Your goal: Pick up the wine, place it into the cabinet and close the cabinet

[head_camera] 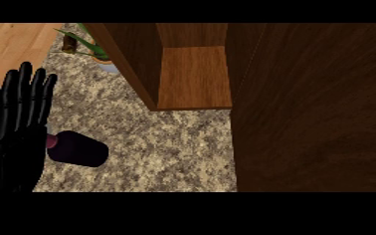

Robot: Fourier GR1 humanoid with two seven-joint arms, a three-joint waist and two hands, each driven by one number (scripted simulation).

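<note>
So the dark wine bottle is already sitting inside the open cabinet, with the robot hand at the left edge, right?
Not quite. In the head view the wine bottle lies on the granite counter, outside the open cabinet, whose shelf holds nothing. The left robot hand is indeed at the left edge, fingers straight.

We see an open cabinet [192,74] at the top centre, its wooden shelf bare and reachable from the front. Its left wall [132,64] closes that side, and the wide dark door [305,109] blocks the whole right. In front lies bare speckled counter [176,149], giving free passage. On the left, a dark wine bottle [79,149] lies beside our open left hand [23,129]. A potted plant [95,50] stands just left of the cabinet.
</note>
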